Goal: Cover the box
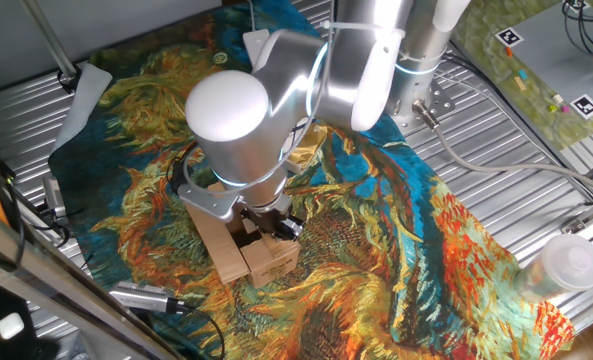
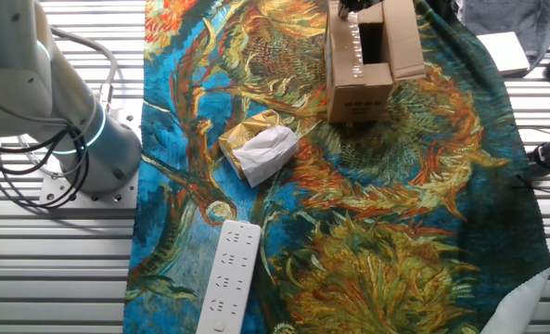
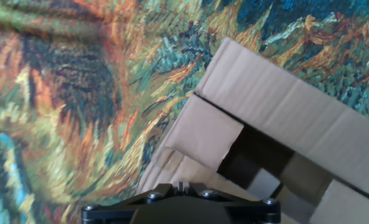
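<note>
Several flaps of the small brown corrugated cardboard box (image 2: 360, 65) are not yet shut, so covering it looks only partly done: in the hand view one short flap (image 3: 203, 132) is folded inward over the dark opening and a long flap (image 3: 284, 118) sticks outward on the far side, yet a shadowed gap into the interior is left between them. In the other fixed view the box stands upright on the blue, orange and yellow sunflower-patterned cloth (image 2: 395, 213), near the top edge, with its top open and a side flap sticking out. My judgement is that the remaining flaps must still be pushed down flat before the box counts as covered. The two-finger gripper (image 1: 266, 222) sits right at the box's top beneath the silver wrist, and its black fingers show closed together in the hand view. Dark print runs along the box's lower front face, too small to read. A crumpled white-and-yellow wrapper (image 2: 259, 148) and a white power strip (image 2: 226, 276) lie well apart from the box.
</note>
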`<control>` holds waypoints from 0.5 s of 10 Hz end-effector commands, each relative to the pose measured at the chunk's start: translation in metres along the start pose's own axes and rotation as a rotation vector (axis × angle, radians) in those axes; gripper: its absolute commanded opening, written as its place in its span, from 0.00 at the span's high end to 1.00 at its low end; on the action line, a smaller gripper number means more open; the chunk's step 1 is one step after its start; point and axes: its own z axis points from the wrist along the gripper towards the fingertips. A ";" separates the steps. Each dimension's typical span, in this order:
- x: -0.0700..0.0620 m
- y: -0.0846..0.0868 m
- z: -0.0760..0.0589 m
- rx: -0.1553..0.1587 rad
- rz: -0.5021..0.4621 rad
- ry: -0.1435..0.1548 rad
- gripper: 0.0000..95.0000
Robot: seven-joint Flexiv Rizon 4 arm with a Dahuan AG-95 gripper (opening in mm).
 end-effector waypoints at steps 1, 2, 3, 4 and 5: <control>-0.002 0.000 0.001 0.003 0.002 0.004 1.00; -0.003 0.000 0.002 0.004 0.003 0.005 1.00; -0.004 0.001 0.003 0.004 0.003 0.003 1.00; -0.005 0.001 0.003 0.004 0.002 0.002 1.00; -0.005 0.001 0.003 0.004 0.001 0.002 1.00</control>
